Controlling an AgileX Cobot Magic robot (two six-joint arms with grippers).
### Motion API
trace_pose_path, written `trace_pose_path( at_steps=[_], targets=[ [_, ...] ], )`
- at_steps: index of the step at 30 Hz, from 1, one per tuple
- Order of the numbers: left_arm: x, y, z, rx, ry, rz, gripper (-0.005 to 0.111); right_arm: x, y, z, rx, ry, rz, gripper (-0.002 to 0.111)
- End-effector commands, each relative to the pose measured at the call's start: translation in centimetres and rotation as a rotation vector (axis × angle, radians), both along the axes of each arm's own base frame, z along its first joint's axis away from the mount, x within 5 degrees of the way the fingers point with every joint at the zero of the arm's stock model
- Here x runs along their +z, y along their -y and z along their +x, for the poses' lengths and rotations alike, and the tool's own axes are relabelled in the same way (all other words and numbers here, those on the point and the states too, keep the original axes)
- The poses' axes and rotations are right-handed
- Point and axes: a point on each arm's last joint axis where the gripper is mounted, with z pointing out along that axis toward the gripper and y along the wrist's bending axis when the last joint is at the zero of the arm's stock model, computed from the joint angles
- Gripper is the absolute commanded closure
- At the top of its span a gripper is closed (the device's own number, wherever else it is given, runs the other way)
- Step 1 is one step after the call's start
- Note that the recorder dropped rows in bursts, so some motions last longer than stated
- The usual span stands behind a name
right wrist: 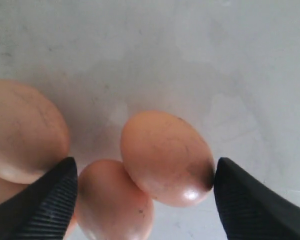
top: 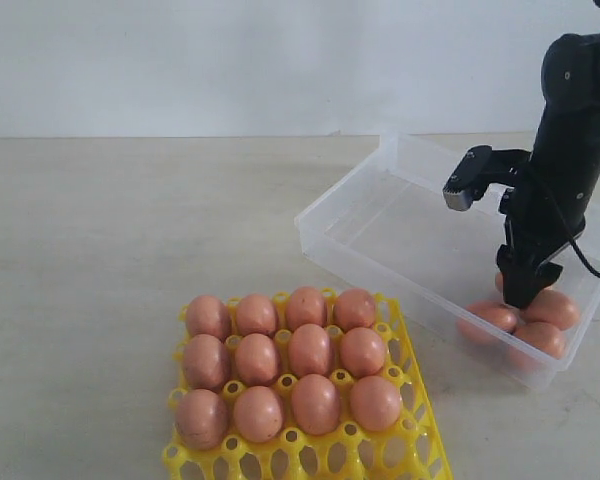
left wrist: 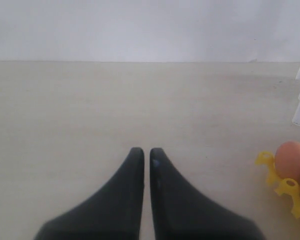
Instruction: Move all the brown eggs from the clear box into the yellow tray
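Now the right gripper (right wrist: pixel 145 167), ribbed black pads (right wrist: pixel 50 200) spread, straddles a smooth oval brown egg (right wrist: pixel 165 157).

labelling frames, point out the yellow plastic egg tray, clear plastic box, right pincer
yellow plastic egg tray (top: pixel 405 345): exterior view, right rim
clear plastic box (top: pixel 400 280): exterior view, near wall
right pincer (right wrist: pixel 146 161): right wrist view, between fingertips

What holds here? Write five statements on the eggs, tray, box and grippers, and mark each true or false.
The yellow tray holds twelve brown eggs. True.
The clear box is empty. False: several eggs lie in one corner.
The right gripper stands open astride an egg in the box. True.
The left gripper holds an egg. False: it is shut on nothing, above the table.
Every tray cup is filled. False: the front row is bare.
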Motion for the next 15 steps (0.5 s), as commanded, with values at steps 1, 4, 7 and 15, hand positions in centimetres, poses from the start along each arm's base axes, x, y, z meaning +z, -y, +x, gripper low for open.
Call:
trace_pose_path(
  at_steps=[1,4,7,15],
  targets=[
    [0.2,0.0,0.0,-0.001,0.015,-0.015,0.103,-0.4,0.5,0.3,0.017,0.022,-0.016,0.042],
    [0.2,0.0,0.0,-0.001,0.015,-0.015,0.103,-0.4,0.6,0.3,0.023,0.022,-0.026,0.042],
    [0.2,0.0,0.0,-0.001,0.015,-0.015,0.103,-0.6,0.6,0.3,0.028,0.018,-0.033,0.042],
    [0.2,0.0,0.0,-0.001,0.015,-0.015,0.103,-1.8,0.6,1.0,0.024,0.052,-0.03,0.042]
  ],
)
